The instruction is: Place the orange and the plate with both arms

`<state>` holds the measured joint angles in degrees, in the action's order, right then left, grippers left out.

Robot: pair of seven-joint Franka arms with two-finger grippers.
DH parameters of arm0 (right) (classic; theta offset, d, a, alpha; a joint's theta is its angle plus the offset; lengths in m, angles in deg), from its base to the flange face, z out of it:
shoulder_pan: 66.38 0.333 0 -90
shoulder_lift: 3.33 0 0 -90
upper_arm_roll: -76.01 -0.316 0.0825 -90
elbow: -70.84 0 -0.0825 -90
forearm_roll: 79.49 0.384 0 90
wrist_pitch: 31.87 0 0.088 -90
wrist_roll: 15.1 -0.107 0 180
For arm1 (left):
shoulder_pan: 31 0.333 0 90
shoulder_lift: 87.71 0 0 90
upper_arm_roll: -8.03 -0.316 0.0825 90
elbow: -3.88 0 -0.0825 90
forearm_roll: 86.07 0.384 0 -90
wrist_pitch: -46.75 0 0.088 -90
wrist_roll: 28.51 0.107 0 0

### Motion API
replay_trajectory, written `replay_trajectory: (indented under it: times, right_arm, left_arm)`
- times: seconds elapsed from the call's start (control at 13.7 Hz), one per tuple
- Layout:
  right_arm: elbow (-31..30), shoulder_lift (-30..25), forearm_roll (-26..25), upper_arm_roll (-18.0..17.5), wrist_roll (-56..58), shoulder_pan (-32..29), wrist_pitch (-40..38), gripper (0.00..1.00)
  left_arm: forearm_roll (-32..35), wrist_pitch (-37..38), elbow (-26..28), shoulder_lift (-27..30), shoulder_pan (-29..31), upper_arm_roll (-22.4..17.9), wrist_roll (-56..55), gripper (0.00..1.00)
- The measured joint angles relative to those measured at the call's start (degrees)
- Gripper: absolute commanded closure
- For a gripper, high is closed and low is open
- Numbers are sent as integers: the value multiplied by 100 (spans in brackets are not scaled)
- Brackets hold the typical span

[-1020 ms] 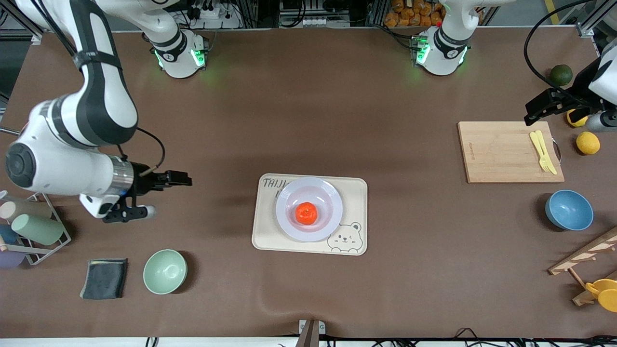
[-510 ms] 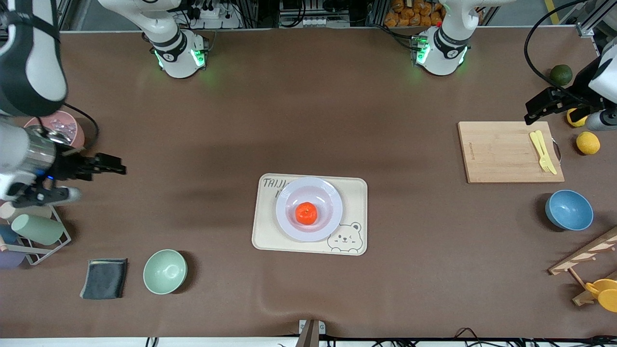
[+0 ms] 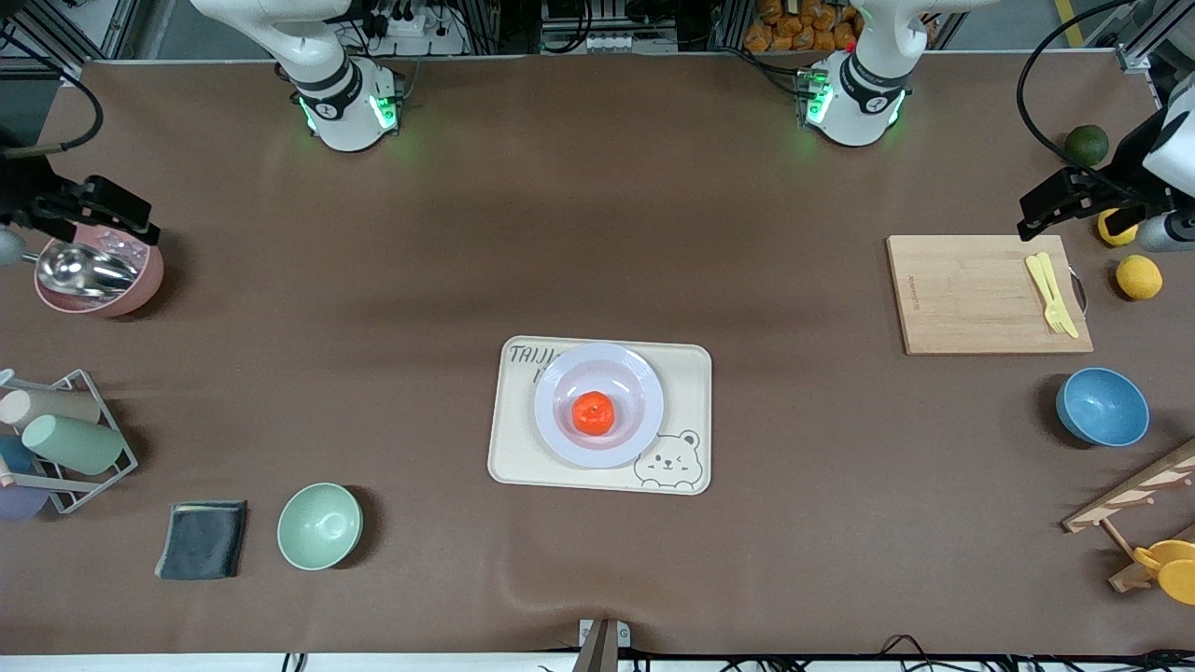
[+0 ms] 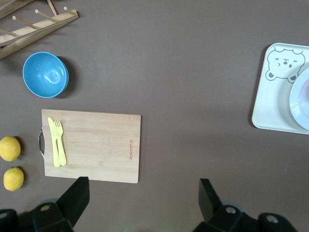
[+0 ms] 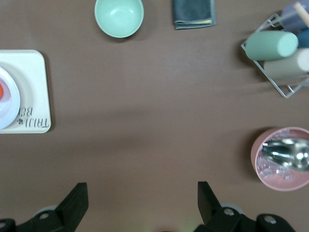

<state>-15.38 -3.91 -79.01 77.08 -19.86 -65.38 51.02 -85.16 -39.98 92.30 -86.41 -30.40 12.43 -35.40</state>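
Observation:
The orange (image 3: 593, 413) sits in the well of the lavender-white plate (image 3: 644, 378), which rests on the cream bear tray (image 3: 686, 373) at mid-table. My left gripper (image 3: 1032, 217) is open and empty in the air over the wooden cutting board's corner; its fingers (image 4: 77, 193) are spread wide around the gripper's middle (image 4: 142, 193). My right gripper (image 3: 140, 224) is open and empty over the pink bowl (image 3: 98, 275); it shows spread in the right wrist view (image 5: 141, 195). The plate's edge shows in both wrist views (image 4: 301, 99) (image 5: 9, 104). A sliver of the orange (image 5: 1, 90) shows in the right wrist view.
A cutting board (image 3: 990, 294) with a yellow fork (image 3: 1052, 294), lemons (image 3: 1139, 276), a dark green fruit (image 3: 1087, 145), a blue bowl (image 3: 1102, 407) and a wooden rack (image 3: 1134, 495) are at the left arm's end. A cup rack (image 3: 65, 439), grey cloth (image 3: 202, 539) and green bowl (image 3: 319, 525) are at the right arm's end.
My right arm has swung away from the tray toward its own end of the table and now hangs over the pink bowl. The left arm, plate and orange have not moved.

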Motion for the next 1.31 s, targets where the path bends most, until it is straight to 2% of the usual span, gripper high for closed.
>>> replay_trajectory:
  times: [0.44, 1.31]
  right_arm:
    - [-15, -94, -22, 234, -112, -3, -70, 0]
    - [-51, -94, -68, 182, 327, 153, 40, 0]
  left_arm:
    - [0, -6, -41, 0, 8, -13, 0, 0]
    - [-90, 4, -130, -14, 23, -99, -34, 0]
